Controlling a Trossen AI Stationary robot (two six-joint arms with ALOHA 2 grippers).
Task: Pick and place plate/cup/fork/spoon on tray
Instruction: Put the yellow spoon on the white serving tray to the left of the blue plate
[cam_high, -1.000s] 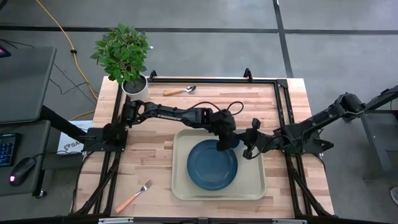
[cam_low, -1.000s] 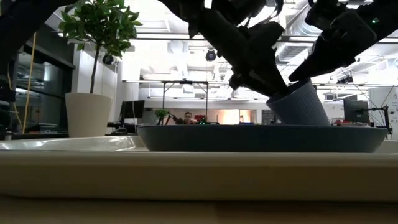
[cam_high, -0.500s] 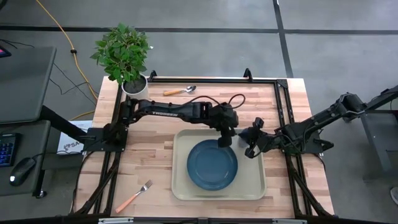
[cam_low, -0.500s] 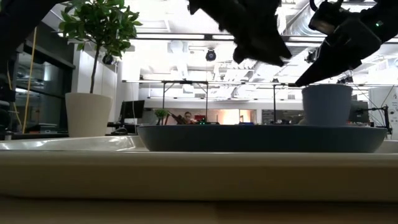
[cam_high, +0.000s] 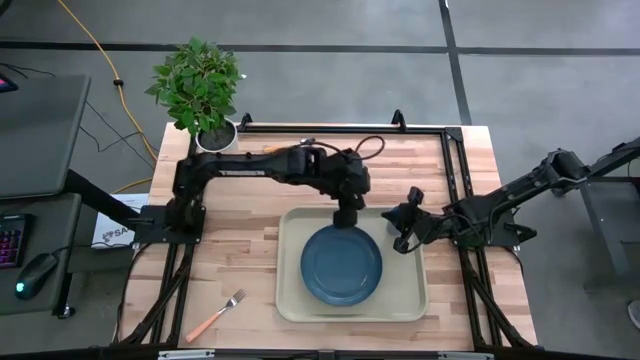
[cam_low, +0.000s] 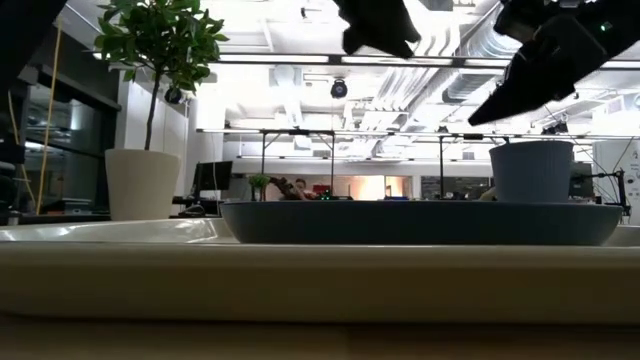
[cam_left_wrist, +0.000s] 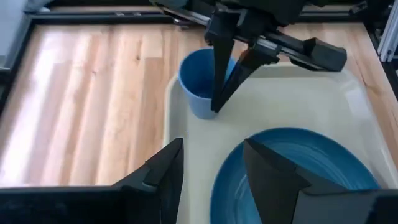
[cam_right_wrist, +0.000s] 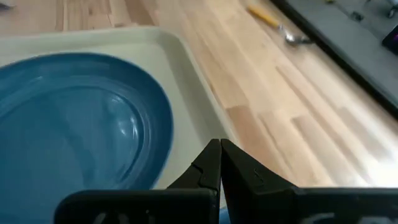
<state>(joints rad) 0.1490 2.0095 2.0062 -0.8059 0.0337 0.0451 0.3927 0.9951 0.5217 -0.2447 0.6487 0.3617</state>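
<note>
The dark-blue plate (cam_high: 340, 265) lies in the beige tray (cam_high: 290, 295). The small blue cup (cam_left_wrist: 198, 84) stands upright on the tray's floor at its far right corner, behind the plate in the low view (cam_low: 530, 172). My left gripper (cam_left_wrist: 214, 165) is open and empty, raised above the tray's far edge (cam_high: 345, 212). My right gripper (cam_right_wrist: 219, 163) is shut and hovers over the cup (cam_high: 388, 218), apart from it in the low view. The fork (cam_high: 215, 315) lies on the table at the near left. The spoon (cam_right_wrist: 277, 25) lies near the far edge, partly under my left arm.
A potted plant in a white pot (cam_high: 215, 140) stands at the table's far left corner. Black rails (cam_high: 340, 128) frame the table's edges. Bare wood shows left of the tray (cam_high: 235, 250) and between the tray and the far rail.
My left gripper has moved away from the cup, risen, and drawn back toward the table's far left. The cup, tilted against its fingers a second ago, now stands upright on the tray. My right gripper has stayed close over it.
</note>
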